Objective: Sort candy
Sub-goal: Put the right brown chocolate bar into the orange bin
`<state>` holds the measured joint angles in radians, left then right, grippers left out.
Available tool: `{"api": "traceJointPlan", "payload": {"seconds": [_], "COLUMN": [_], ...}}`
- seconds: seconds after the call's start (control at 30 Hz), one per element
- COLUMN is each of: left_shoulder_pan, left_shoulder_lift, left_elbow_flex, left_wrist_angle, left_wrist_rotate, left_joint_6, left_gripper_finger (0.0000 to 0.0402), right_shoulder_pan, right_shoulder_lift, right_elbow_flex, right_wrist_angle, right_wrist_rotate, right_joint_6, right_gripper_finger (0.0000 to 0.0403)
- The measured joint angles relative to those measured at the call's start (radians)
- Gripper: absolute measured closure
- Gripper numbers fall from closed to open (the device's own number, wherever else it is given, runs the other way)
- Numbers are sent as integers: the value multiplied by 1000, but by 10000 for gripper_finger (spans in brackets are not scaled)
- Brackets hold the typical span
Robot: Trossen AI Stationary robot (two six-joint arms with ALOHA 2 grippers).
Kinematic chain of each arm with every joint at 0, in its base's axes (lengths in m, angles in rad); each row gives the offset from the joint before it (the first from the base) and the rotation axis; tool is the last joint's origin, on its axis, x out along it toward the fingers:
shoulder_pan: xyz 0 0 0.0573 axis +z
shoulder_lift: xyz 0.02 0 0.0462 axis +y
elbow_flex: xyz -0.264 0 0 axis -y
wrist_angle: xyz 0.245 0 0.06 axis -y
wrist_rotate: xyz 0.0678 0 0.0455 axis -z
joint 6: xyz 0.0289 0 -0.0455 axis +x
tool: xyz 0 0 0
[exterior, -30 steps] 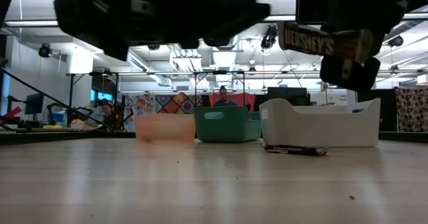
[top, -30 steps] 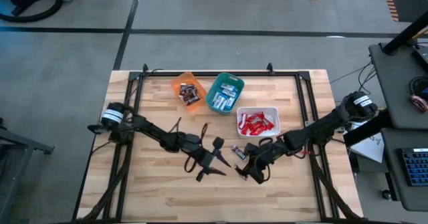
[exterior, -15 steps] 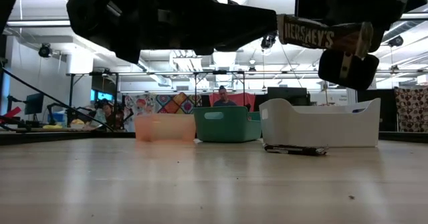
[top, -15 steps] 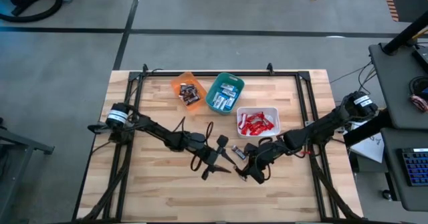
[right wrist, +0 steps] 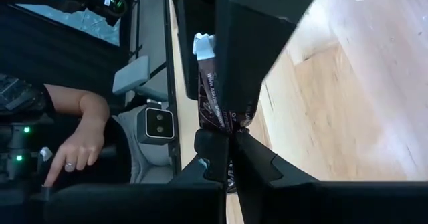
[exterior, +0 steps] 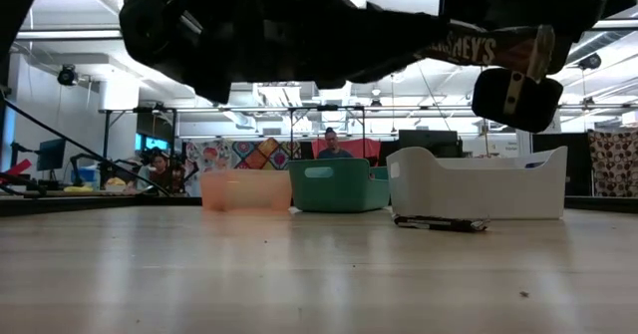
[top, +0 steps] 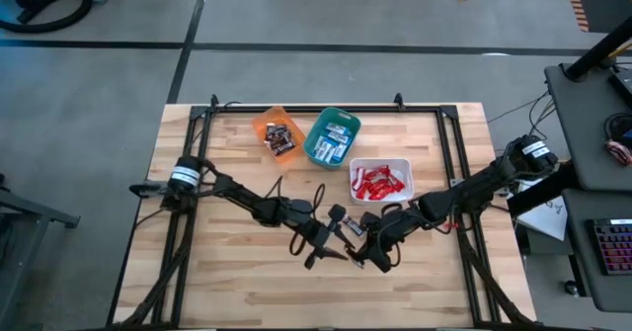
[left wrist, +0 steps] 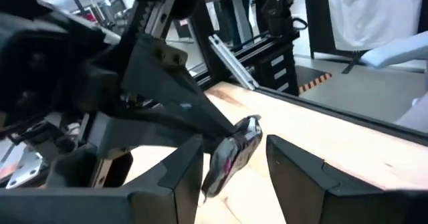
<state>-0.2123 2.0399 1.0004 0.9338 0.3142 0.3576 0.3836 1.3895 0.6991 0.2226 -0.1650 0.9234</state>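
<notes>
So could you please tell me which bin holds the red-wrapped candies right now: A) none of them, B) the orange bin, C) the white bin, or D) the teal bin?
C: in the high view the red candies lie in the white bin, with dark wrappers in the orange bin and blue-and-white ones in the teal bin.

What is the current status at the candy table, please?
Right gripper shut on dark candy bar, lifted. Left gripper open around its free end. Another bar lies by the white bin.
</notes>
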Motion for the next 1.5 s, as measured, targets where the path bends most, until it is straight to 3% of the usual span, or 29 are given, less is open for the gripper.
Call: {"api": "traceJointPlan", "payload": {"seconds": [0.17, 0.43, 0.7, 0.87, 1.03, 1.33, 1.43, 1.5], "left_shoulder_pan": [0, 0, 1, 14, 45, 141, 226, 307], "left_shoulder_lift": [-1, -3, -27, -134, -262, -543, -622, -663], "left_elbow_flex": [0, -1, -2, -2, -2, -2, -2, -3], "left_wrist_angle": [2, -2, -63, -351, -703, -1269, -1391, -1450], "left_wrist_rotate": [1, 9, 0, -70, -155, -524, -642, -667], "left_joint_6": [1, 4, 0, 3, 38, 54, 53, 57], "left_gripper_finger": [292, 390, 381, 394, 395, 395, 395, 395], "right_shoulder_pan": [0, 0, 0, 0, 0, 0, 0, 0], "right_shoulder_lift": [0, 0, -13, -55, -95, -106, -105, -105], "right_elbow_flex": [0, 0, 0, 0, 0, 0, 0, 0], "right_wrist_angle": [-1, -1, -22, -97, -135, -140, -140, -137], "right_wrist_rotate": [0, 0, 3, 3, 9, 11, 21, 37], "right_joint_6": [-2, -4, 6, 27, 47, 41, 24, 11], "right_gripper_finger": [394, 377, 293, 256, 244, 263, 269, 272]}}
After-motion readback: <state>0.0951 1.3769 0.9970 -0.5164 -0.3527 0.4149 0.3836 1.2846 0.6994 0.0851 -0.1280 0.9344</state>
